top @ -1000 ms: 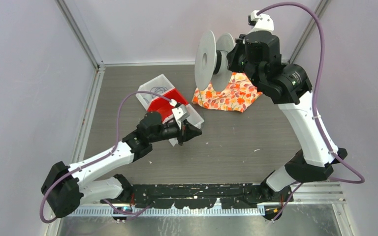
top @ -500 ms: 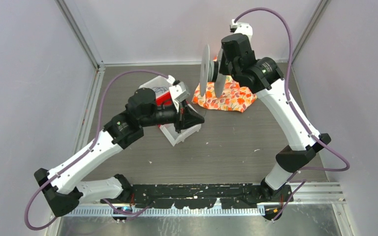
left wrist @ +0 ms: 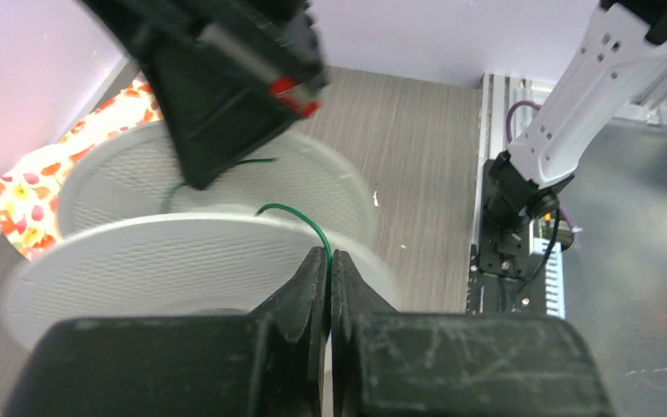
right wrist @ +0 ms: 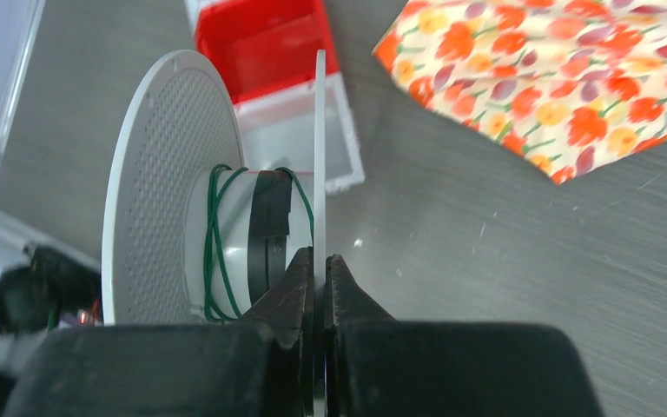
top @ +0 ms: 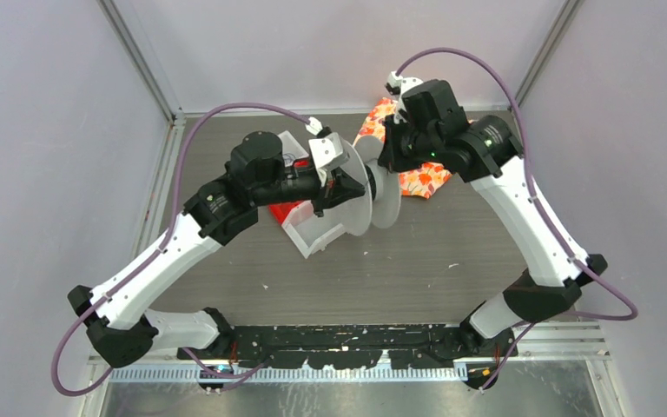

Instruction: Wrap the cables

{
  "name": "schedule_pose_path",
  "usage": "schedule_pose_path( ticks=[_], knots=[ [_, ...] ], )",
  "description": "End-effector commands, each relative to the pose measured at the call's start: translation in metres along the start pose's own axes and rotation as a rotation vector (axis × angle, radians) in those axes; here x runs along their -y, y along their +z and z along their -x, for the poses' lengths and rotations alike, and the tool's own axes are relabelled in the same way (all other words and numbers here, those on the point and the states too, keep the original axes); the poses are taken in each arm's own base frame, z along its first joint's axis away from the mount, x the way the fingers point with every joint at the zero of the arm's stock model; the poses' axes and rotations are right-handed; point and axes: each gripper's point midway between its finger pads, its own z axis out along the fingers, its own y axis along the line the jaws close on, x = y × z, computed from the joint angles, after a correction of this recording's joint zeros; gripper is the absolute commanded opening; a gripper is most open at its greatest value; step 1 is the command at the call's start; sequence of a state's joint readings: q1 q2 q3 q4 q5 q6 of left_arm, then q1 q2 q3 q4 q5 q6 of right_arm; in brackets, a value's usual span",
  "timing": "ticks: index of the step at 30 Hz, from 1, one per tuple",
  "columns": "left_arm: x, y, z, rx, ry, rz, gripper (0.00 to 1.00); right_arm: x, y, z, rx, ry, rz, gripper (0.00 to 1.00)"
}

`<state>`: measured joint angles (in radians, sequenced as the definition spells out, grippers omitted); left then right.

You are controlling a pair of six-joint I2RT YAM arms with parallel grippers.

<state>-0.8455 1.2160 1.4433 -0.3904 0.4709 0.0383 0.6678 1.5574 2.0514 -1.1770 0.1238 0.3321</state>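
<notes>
A white spool (top: 373, 198) with two round flanges hangs above the table's middle. My right gripper (top: 384, 163) is shut on the edge of its thin flange (right wrist: 320, 156), as the right wrist view (right wrist: 320, 259) shows. A thin green cable (right wrist: 215, 234) runs a few turns round the spool's hub. My left gripper (top: 352, 187) is right beside the spool and shut on the cable's free end (left wrist: 300, 217), which arcs from the closed fingertips (left wrist: 328, 258) over the near flange (left wrist: 182, 261) to the hub.
A clear bin with a red insert (top: 313, 233) lies under the left gripper, also in the right wrist view (right wrist: 265, 39). A floral cloth (top: 421, 178) lies at the back right (right wrist: 556, 78). Grey walls close the left, back and right sides.
The right arm has swung the spool down and left toward the table's middle. The left gripper has risen, carrying the cable end.
</notes>
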Motion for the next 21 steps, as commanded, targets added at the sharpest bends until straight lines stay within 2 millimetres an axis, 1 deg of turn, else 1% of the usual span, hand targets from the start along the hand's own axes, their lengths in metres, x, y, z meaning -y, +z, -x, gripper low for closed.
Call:
schedule_pose_path(
  ticks=[1,3,6,9,12,14,16,18,21],
  knots=[
    [0.001,-0.016,0.018,0.041,0.172,-0.002,0.00,-0.020,-0.057,-0.022,-0.036,-0.100,0.197,0.01],
    [0.000,-0.020,0.018,0.040,0.210,-0.001,0.00,-0.022,-0.067,-0.037,-0.079,-0.145,0.236,0.00],
    [0.001,-0.024,0.018,0.039,0.235,-0.007,0.00,-0.022,-0.076,-0.057,-0.138,-0.213,0.275,0.00],
    [0.006,-0.028,0.019,0.040,0.255,-0.038,0.00,-0.022,-0.079,-0.079,-0.211,-0.265,0.305,0.00],
    [0.011,-0.030,0.016,0.034,0.256,-0.070,0.00,-0.022,-0.079,-0.093,-0.260,-0.296,0.322,0.01],
    [0.012,-0.031,0.013,0.024,0.252,-0.084,0.00,-0.027,-0.083,-0.096,-0.254,-0.307,0.371,0.01],
    [0.011,-0.033,0.009,0.011,0.246,-0.095,0.00,-0.033,-0.089,-0.094,-0.223,-0.311,0.408,0.00],
    [0.010,-0.034,0.005,0.005,0.233,-0.107,0.00,-0.035,-0.097,-0.085,-0.158,-0.308,0.429,0.00],
    [0.005,-0.038,0.002,0.019,0.187,-0.108,0.00,-0.038,-0.109,-0.067,-0.044,-0.275,0.434,0.00]
  ],
)
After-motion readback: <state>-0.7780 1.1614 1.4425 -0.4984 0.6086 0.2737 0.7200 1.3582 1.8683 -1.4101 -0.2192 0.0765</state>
